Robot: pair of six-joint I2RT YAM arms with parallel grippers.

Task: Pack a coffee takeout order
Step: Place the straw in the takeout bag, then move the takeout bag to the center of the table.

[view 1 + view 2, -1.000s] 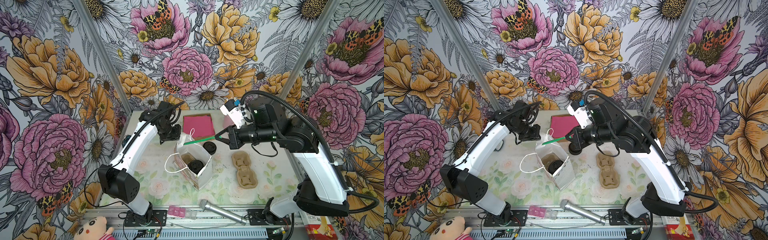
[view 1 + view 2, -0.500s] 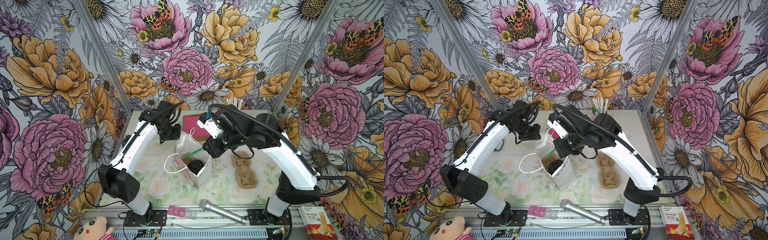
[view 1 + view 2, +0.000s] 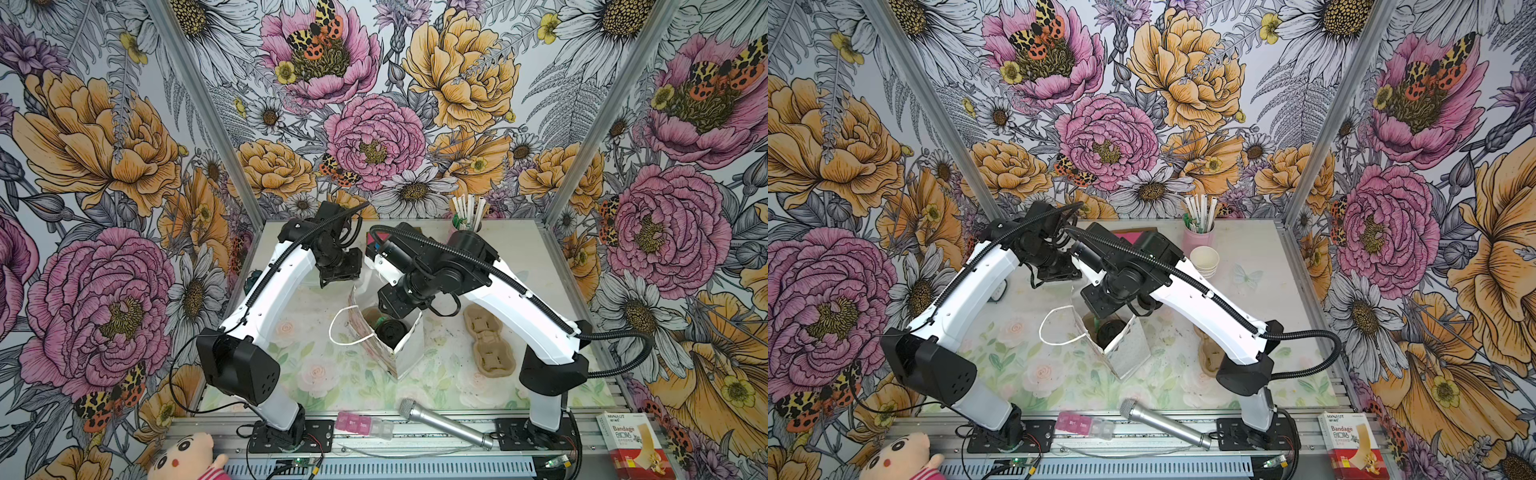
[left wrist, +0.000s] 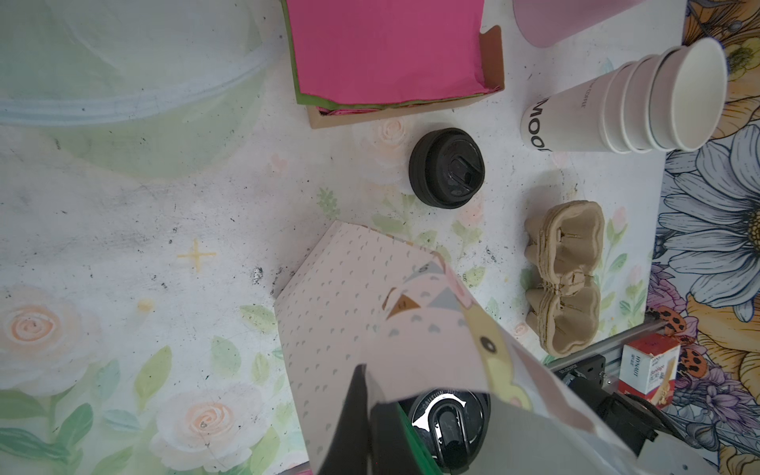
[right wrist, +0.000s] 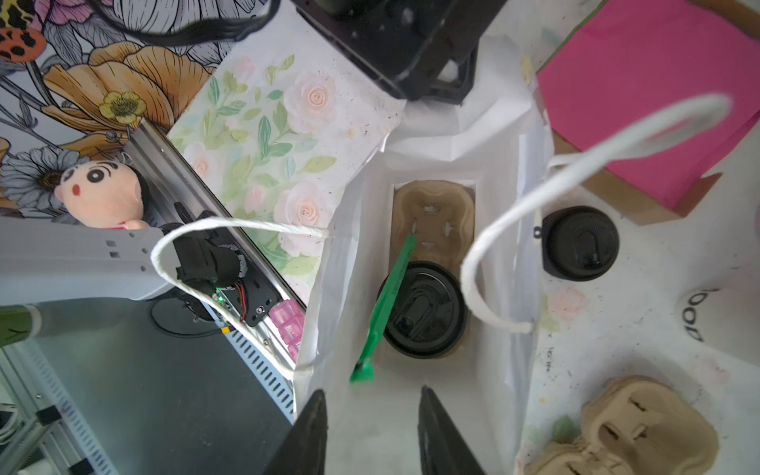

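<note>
Here, in the right wrist view, the right fingers (image 5: 308,448) stood apart with nothing between them, just over the mouth of the bag (image 5: 353,246). Past their tips, down inside, a green stirrer (image 5: 386,304) leaned across the lid (image 5: 427,316), which capped one well of a carrier (image 5: 432,209); neither finger touched either. A second lid (image 5: 580,242) lay on the counter (image 5: 641,329) outside the bag, near the pink napkin (image 5: 649,94).

In the left wrist view, the left fingers (image 4: 349,423) were pinched shut on the bag's rim, the lid just beside them within. The second lid, napkin and stacked cups (image 4: 625,107) lay well apart from them.

In both top views, the two arms met over the upright bag, the lid dark inside it; in a top view the cups (image 3: 1204,259) stood just beside the right arm.
</note>
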